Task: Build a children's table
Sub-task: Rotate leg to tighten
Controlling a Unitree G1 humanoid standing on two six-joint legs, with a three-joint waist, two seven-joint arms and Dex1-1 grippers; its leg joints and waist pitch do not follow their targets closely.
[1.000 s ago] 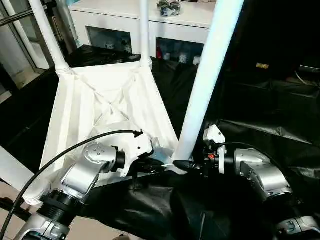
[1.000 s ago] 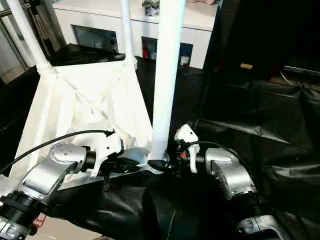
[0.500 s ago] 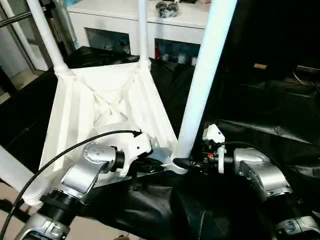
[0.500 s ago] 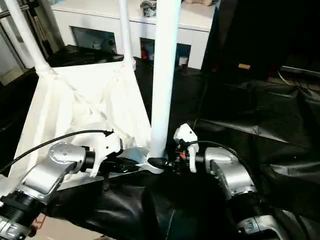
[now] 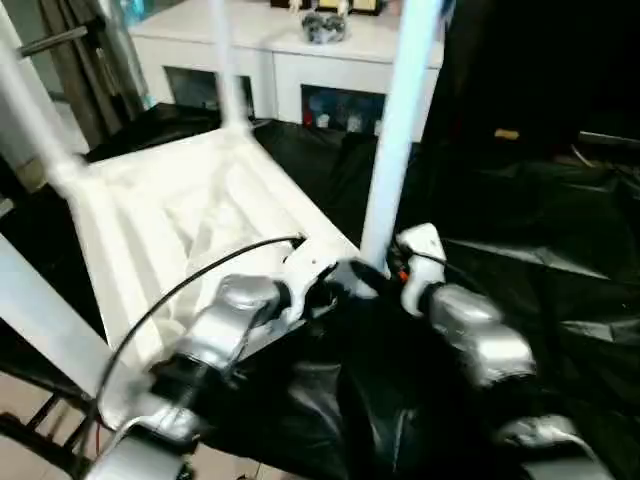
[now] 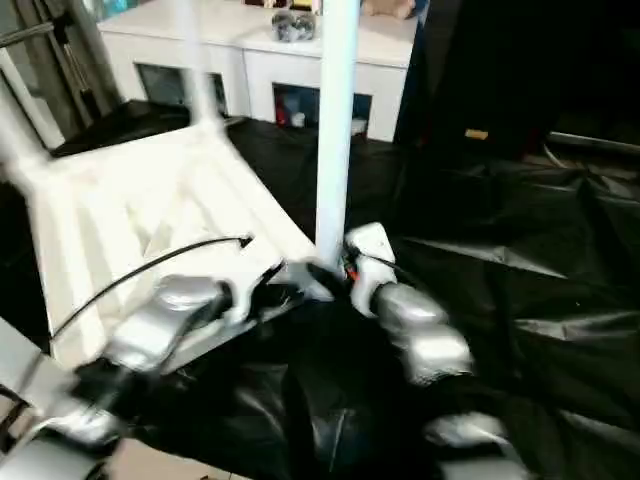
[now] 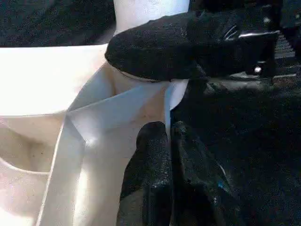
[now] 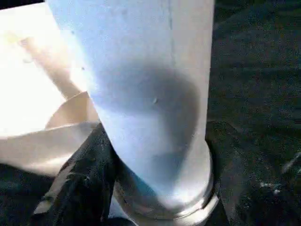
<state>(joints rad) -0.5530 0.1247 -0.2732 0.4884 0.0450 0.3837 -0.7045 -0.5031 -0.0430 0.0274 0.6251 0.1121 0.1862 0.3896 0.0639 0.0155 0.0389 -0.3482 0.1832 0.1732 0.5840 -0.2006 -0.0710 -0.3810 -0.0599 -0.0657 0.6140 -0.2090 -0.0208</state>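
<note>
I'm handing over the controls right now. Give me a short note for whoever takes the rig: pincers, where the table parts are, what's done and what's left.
Left pincer: shut on the thin edge wall of the table top, beside the near corner socket.
Right pincer: at the foot of the near leg, one finger across it just above the socket; I can't confirm a grip.
Table: upside down on the black cloth, ribs up.
Done: four legs stand in their corners.
Left: can't tell whether the near leg is fully seated, so check that; then let go and turn the table upright.
</note>
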